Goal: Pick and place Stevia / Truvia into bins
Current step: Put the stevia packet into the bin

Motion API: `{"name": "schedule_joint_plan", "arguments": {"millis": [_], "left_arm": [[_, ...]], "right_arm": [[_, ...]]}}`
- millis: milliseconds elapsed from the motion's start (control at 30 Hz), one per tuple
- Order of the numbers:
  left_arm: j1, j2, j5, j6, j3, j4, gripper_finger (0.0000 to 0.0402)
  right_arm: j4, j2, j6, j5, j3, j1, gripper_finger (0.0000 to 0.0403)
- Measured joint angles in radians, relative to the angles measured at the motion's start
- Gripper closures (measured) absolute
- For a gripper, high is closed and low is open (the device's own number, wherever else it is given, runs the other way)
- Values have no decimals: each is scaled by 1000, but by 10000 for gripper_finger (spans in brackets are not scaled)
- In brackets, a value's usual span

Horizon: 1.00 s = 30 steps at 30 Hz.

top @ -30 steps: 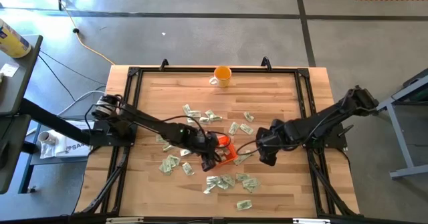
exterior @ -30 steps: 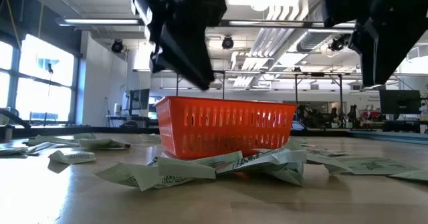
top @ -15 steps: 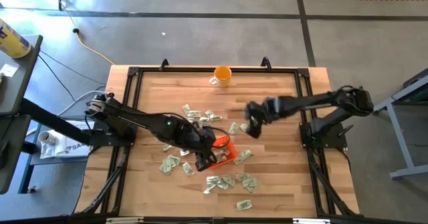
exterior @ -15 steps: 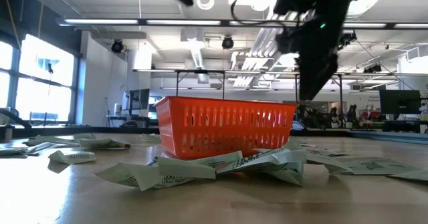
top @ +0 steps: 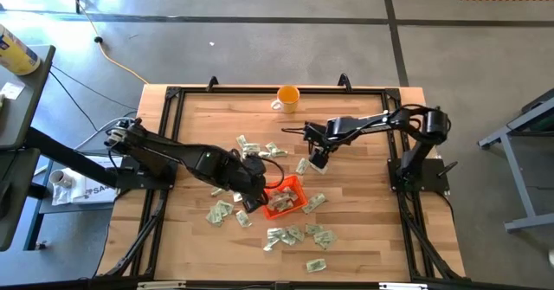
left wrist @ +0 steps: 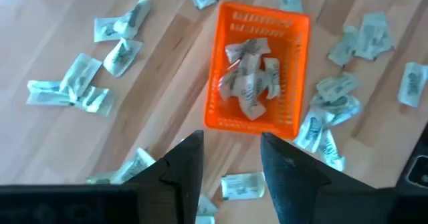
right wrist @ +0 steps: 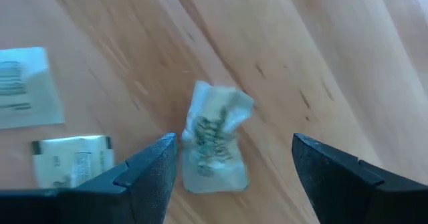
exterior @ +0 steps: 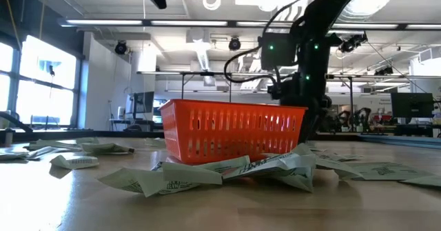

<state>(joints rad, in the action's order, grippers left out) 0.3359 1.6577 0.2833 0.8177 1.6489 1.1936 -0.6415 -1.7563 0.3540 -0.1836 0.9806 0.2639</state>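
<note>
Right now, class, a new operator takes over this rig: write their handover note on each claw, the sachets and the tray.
Left claw: open, empty, hovering just beside the orange tray.
Right claw: open, empty, poised over a crumpled sachet on the table, between mug and tray.
Done: a few sachets in the tray.
Left: many loose sachets scattered around the tray on the wooden table.

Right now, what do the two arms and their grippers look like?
Both arms are dark, near-black, jointed tubes with black cables looping along them. The left gripper and right gripper each have two dark, flat, wedge-shaped fingers. Small green indicator lights glow on the right arm. No readable markings.
</note>
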Motion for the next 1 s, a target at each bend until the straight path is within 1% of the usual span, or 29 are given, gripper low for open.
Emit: {"name": "schedule_joint_plan", "arguments": {"millis": [67,133,200,333,367,400,433,500,567,633,667,700,767,800,833,933,1000], "left_arm": [[0,0,0,0,0,-3,227],[-1,0,0,0,0,2,231],[-1,0,0,-1,0,16,234],[1,0,1,-21,0,110,241],[6,-2,5,-24,0,144,242],[13,-12,15,-24,-2,173,244],[20,-23,32,-20,-3,197,247],[37,-67,70,-5,-13,198,251],[53,-131,117,13,-56,151,256],[66,-208,156,38,-133,64,263],[67,-254,171,49,-184,18,267],[67,-299,177,60,-242,-32,272],[64,-400,180,77,-378,-143,282],[61,-448,182,83,-450,-205,287],[51,-494,190,88,-522,-265,292],[2,-614,203,105,-718,-423,304],[-31,-674,213,109,-823,-500,310]], "right_arm": [[13,-13,-10,43,2,15,143],[19,-21,-15,81,3,27,181],[22,-25,-17,99,3,36,235],[24,-26,-24,135,3,41,365],[26,-21,-30,143,2,40,383],[29,-14,-39,149,1,34,387],[31,-2,-38,155,-1,25,383],[33,36,-12,157,-2,2,377],[28,95,19,166,5,-29,385],[45,159,30,192,19,-65,395],[56,187,29,232,26,-85,395],[74,212,24,308,32,-103,392],[136,240,25,499,48,-143,382],[161,243,44,565,59,-168,379],[172,243,65,590,71,-193,376],[196,201,90,584,97,-264,376],[238,158,110,592,118,-294,380]]}}
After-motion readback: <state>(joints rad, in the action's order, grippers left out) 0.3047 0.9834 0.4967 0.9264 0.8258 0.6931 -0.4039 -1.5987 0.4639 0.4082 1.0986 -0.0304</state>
